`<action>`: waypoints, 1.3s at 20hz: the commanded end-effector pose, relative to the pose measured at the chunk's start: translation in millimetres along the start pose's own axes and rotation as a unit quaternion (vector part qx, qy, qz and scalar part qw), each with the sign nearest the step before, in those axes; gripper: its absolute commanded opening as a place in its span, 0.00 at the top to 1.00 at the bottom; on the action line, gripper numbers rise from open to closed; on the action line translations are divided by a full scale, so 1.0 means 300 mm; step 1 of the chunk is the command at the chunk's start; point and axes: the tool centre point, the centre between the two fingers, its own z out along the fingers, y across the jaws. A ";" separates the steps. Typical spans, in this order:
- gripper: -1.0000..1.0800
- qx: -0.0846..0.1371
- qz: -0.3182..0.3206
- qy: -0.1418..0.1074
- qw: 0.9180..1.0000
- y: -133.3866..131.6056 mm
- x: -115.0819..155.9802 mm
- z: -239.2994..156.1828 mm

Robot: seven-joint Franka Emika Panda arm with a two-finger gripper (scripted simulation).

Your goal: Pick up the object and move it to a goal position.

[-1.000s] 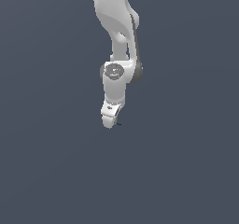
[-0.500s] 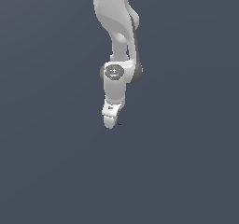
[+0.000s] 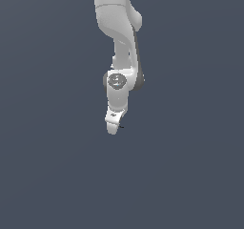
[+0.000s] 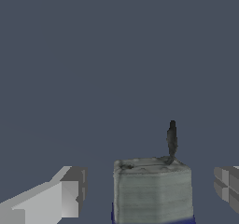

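Note:
In the exterior view my white gripper (image 3: 113, 127) hangs down at mid-frame, and only a tiny dark sliver of the object (image 3: 122, 126) shows beside its tip. In the wrist view the object (image 4: 151, 190) is a grey-green block with a dark blue lower edge and a thin dark sliver sticking out of it. It sits between my two fingers. The gripper (image 4: 149, 188) is open: one finger (image 4: 65, 197) and the other finger (image 4: 227, 186) each stand apart from the object with a gap.
A plain dark grey-blue surface (image 3: 190, 175) fills both views. No other objects, containers or edges show.
The wrist has sunk slightly in the exterior view. The gripper tip stays at nearly the same spot, with the dark sliver still beside it.

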 end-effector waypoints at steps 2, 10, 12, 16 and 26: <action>0.04 0.000 0.000 0.000 1.000 0.001 -0.001 0.042; 1.00 0.000 -0.001 0.000 1.000 0.002 0.000 0.057; 1.00 0.000 -0.001 0.000 1.000 0.002 0.000 0.057; 1.00 0.000 -0.001 0.000 1.000 0.002 0.000 0.057; 1.00 -0.001 -0.001 0.000 1.000 0.045 -0.001 -0.008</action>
